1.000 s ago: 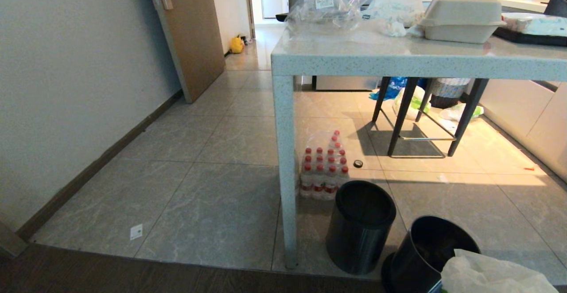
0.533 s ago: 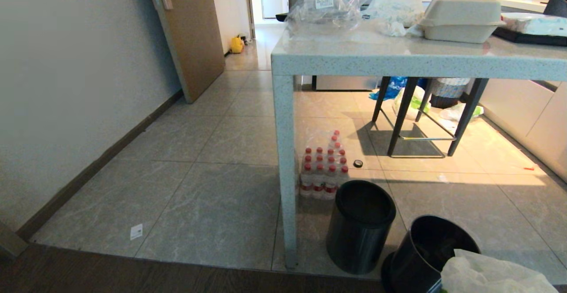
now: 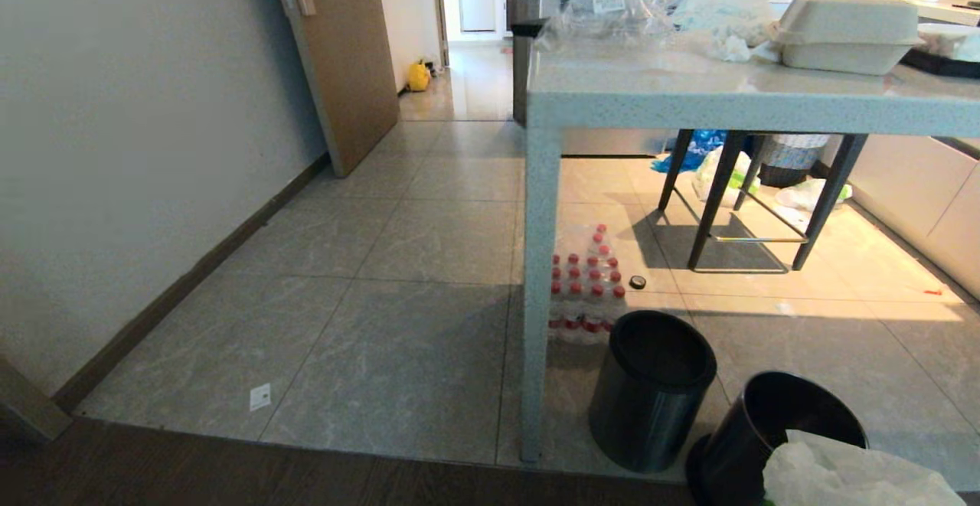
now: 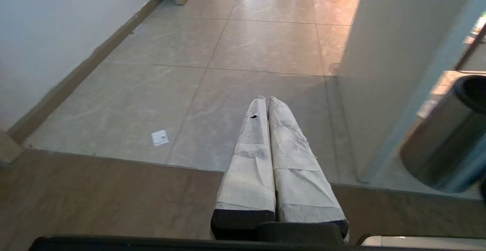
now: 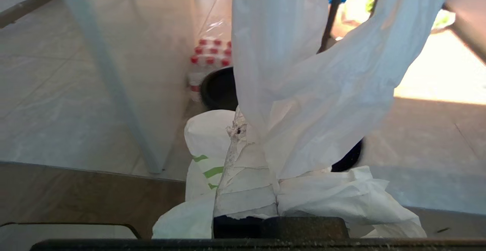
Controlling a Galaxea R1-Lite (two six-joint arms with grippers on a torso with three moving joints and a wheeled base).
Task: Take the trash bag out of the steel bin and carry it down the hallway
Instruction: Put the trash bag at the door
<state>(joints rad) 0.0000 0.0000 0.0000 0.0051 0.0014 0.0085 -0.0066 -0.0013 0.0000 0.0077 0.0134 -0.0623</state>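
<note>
The right hand (image 5: 246,129), its paper-wrapped fingers (image 5: 243,190) pressed together, is pinching the thin translucent white plastic trash bag (image 5: 303,91) with green print, which is draping over and around the fingers in the right wrist view and showing as a crumpled white mass (image 3: 850,475) at the lower right corner of the head view. Directly beside that bag, a round steel bin (image 3: 766,437) with a dark rim is standing on the floor, its mouth open and dark inside, while a second round steel bin (image 3: 651,391) of the same kind is standing just beside it, next to the leg of a pale speckled stone surface (image 3: 689,93). A shrink-wrapped pack of small water bottles with red caps (image 3: 586,284) is sitting under that surface, behind the bins. On top are lying a white clamshell food box (image 3: 846,31) and crumpled clear plastic bags (image 3: 612,16). The left hand (image 4: 265,103), fingers pressed together and pinching nothing, is hanging above the line where dark wood flooring meets glossy grey marble-look tiles (image 4: 265,42). Past a brown door (image 3: 344,54), the tiled hallway (image 3: 467,77) is stretching away beside the white wall (image 3: 138,146).
</note>
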